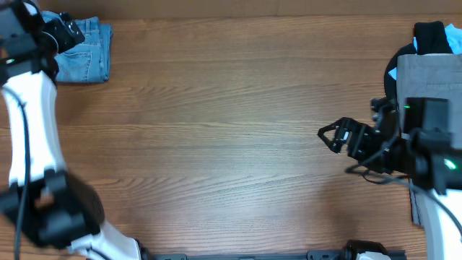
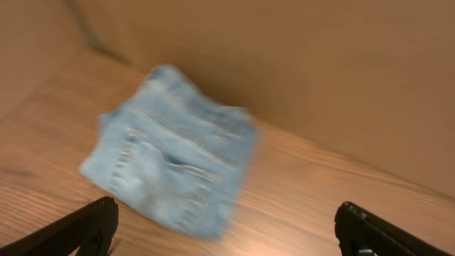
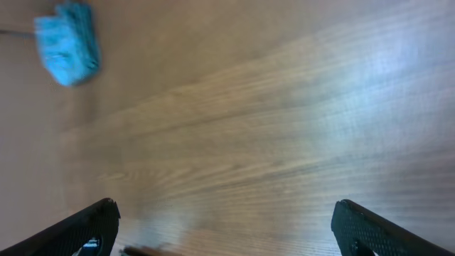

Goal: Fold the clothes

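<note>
The light blue denim jeans (image 1: pixel 86 54) lie folded in a compact bundle at the table's far left corner. In the left wrist view the jeans (image 2: pixel 174 167) are blurred, with pocket stitching showing, just ahead of the fingers. My left gripper (image 1: pixel 68 34) hovers over the bundle's left edge; its jaws (image 2: pixel 227 227) are wide open and empty. My right gripper (image 1: pixel 330 137) is open and empty above bare wood at the right of the table. In the right wrist view its jaws (image 3: pixel 224 227) are spread, and the jeans (image 3: pixel 67 43) show as a small blue shape far off.
A pile of other clothes sits at the right edge: a grey garment (image 1: pixel 429 76), a black one (image 1: pixel 432 36) and a bit of bright blue fabric (image 1: pixel 453 32). The wooden table (image 1: pixel 216 130) stretches between the two arms.
</note>
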### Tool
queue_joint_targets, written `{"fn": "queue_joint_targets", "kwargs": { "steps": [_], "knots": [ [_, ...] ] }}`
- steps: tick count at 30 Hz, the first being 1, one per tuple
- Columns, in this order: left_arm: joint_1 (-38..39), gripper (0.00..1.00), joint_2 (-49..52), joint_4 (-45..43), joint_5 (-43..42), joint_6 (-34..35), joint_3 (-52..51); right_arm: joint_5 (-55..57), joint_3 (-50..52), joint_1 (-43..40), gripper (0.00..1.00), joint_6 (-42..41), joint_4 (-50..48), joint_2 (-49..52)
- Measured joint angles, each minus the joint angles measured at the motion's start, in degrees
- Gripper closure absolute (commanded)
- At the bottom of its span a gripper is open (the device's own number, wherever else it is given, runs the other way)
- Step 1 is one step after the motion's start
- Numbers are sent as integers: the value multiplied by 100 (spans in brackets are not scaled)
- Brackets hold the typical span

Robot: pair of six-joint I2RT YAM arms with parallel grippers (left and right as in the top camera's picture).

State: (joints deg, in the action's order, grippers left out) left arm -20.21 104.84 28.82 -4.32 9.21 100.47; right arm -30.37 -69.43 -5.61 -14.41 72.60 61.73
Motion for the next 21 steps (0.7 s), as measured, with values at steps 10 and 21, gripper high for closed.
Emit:
{"fn": "queue_joint_targets", "kwargs": {
  "steps": [10, 21],
  "knots": [
    [74, 0, -2743, 1746, -2343, -2, 2, 122, -590, 2, 0, 181, 1062, -2015],
    [114, 0, -4535, 3357, -3005, 0, -876, 387, -592, 0, 0, 227, 1707, -3504]
  ]
}}
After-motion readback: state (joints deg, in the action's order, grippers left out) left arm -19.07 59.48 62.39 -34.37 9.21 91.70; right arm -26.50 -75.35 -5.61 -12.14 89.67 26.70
